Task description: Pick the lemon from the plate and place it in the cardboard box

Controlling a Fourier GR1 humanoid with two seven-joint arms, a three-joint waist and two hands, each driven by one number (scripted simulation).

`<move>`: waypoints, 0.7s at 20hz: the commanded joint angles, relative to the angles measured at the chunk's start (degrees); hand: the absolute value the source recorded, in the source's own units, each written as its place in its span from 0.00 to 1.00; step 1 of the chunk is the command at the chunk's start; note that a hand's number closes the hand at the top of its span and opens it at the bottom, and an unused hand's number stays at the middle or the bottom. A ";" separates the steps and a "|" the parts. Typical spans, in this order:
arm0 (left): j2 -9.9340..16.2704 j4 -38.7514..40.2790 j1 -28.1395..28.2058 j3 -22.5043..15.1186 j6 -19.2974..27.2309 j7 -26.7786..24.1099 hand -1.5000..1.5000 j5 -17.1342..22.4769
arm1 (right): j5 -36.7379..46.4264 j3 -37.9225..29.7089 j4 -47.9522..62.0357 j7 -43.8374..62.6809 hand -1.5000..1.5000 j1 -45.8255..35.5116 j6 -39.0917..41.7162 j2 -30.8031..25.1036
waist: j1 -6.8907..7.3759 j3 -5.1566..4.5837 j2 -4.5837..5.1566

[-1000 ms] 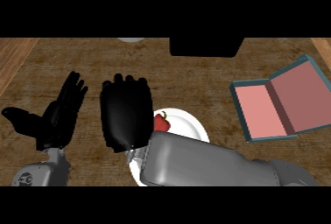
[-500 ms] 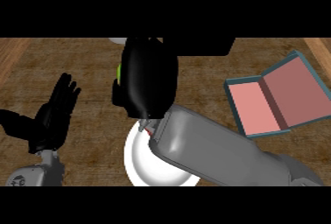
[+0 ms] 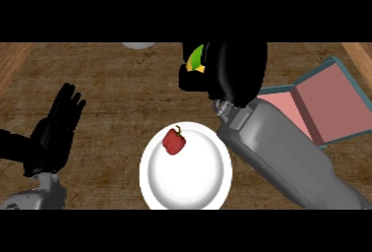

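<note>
Yellow-green lemon (image 3: 195, 61) peeks from the right hand (image 3: 229, 69), whose curled fingers hide most of it, above the wooden counter (image 3: 116, 78) beyond the white plate (image 3: 187, 184). Only a red pepper (image 3: 173, 141) lies there. Pink-lined cardboard box (image 3: 334, 103) sits right, partly cut off. Left hand (image 3: 54, 130) rests with fingers straight.

dark wood-grain counter (image 3: 116, 74)

no readable text, no labels, no brands, no numbers anywhere in view
</note>
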 commanded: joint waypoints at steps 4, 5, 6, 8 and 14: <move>-1.45 1.80 -2.08 -0.94 1.64 -0.80 0.50 -1.65 | 3.53 -5.70 0.79 -0.37 1.00 5.21 3.27 -5.95 | 0.15 -0.02 0.28; -1.66 -0.37 1.04 -2.09 1.10 -0.84 0.50 -2.13 | 3.23 -6.85 -0.16 -1.39 1.00 5.87 4.39 -6.34 | 0.44 -0.02 0.21; -1.58 -1.72 1.22 -1.87 1.33 -0.49 0.50 -1.96 | 2.99 -6.87 -2.01 -3.25 1.00 9.29 4.25 -8.30 | 0.30 -0.01 0.17; 0.36 0.85 -1.40 0.63 -0.45 0.70 0.50 0.53 | 1.77 -10.54 4.34 -7.63 1.00 8.00 2.63 -10.03 | 0.62 -0.02 0.38; 0.24 0.37 0.12 0.04 -1.79 -1.10 0.50 0.63 | -0.30 -10.37 8.75 -13.61 1.00 13.70 8.61 -12.63 | 0.83 -0.03 0.45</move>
